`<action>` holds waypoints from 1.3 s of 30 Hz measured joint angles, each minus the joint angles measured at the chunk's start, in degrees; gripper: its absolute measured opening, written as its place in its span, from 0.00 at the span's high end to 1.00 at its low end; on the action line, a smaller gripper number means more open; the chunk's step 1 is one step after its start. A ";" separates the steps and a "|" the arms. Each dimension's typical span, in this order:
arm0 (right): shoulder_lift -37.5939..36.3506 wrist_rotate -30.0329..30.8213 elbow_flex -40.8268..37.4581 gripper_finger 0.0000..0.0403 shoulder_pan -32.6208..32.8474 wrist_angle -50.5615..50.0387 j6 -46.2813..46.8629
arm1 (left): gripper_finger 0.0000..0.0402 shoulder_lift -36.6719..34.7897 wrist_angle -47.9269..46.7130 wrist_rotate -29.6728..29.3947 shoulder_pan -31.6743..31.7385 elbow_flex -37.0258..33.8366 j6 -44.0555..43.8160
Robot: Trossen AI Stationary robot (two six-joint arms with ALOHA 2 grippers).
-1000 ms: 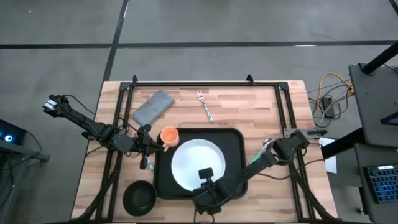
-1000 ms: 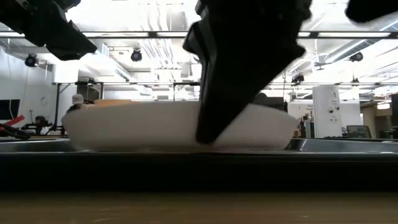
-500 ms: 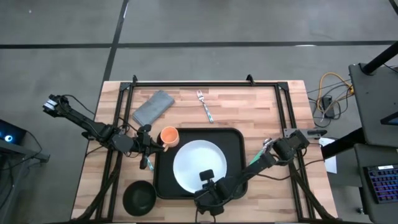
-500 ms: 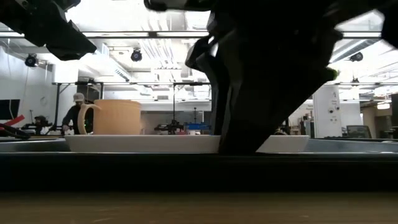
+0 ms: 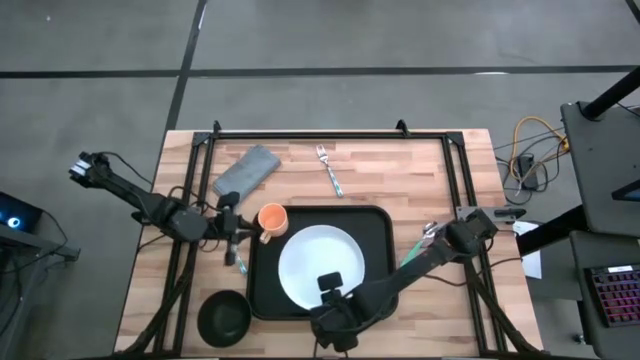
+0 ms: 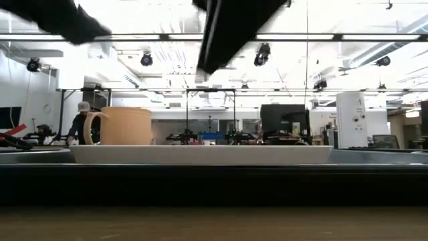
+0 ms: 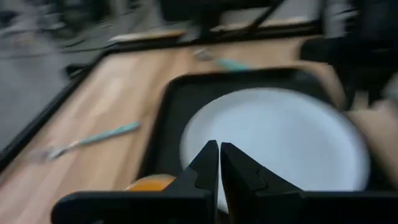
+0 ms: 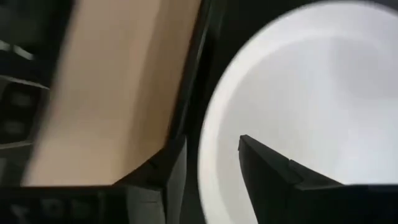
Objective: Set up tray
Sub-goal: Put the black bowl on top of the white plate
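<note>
The black tray (image 5: 378, 225) lies in the middle of the wooden table. A white plate (image 5: 320, 262) rests flat in it, and an orange cup (image 5: 272, 220) stands upright at its far left corner. My right gripper (image 5: 328, 300) hangs open above the plate's near rim (image 8: 214, 149), clear of it. My left gripper (image 5: 240, 228) is shut with nothing between its fingers (image 7: 219, 168), just left of the cup. In the low view the plate (image 6: 200, 154) and cup (image 6: 127, 126) sit on the tray with both arms raised above them.
A grey folded napkin (image 5: 247, 172) and a fork (image 5: 329, 170) lie on the far part of the table. A teal-handled utensil (image 5: 238, 262) lies left of the tray, and a small black bowl (image 5: 224, 318) sits at the near left. Bare wood shows right of the tray.
My right gripper has opened, let go of the plate's near rim and risen clear of it. The plate, whose near side was tipped up a second ago, has settled flat in the tray.
</note>
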 joint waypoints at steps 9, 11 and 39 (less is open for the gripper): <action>-7.17 18.25 0.88 0.59 4.00 -16.88 12.25 | 1.00 15.19 -23.27 5.65 -13.32 23.74 1.77; -8.33 20.02 0.79 0.58 4.85 -19.92 15.85 | 1.00 21.00 -35.30 4.77 -16.34 31.10 -3.80; -10.78 22.82 -1.99 0.51 9.14 -21.43 23.65 | 0.64 44.91 -52.08 20.04 -21.87 37.62 -6.41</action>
